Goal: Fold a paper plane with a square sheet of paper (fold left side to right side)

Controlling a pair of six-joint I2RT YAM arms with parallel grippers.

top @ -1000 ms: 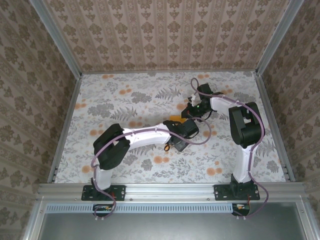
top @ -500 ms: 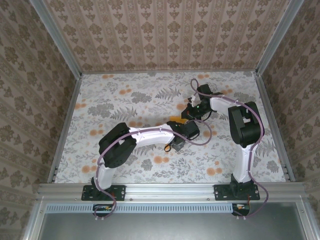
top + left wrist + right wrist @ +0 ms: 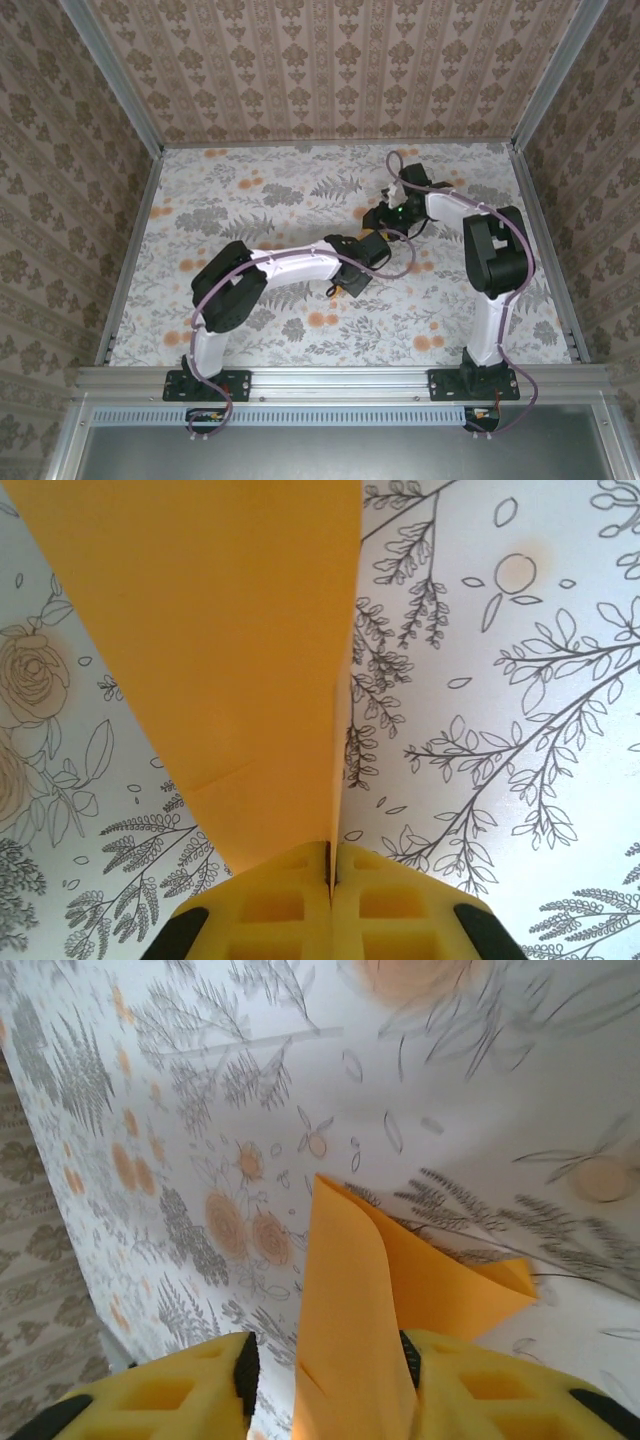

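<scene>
The square sheet of paper is bright orange and partly folded, with one flap standing up from the floral table. My left gripper is shut on the sheet's near edge, its yellow pads pressed together with the thin paper between them. My right gripper is open; the raised flap stands between its fingers and leans against the right finger, with a gap on the left side. From above, the two grippers meet at mid-table over the paper, which the arms mostly hide.
The table carries a grey floral print with small orange flowers. Patterned walls and metal rails enclose it on three sides. Free room lies at the left and the near right of the table.
My left gripper has closed on the paper's edge. My right gripper has opened, letting go of the flap, and drawn back a little toward the far side.
</scene>
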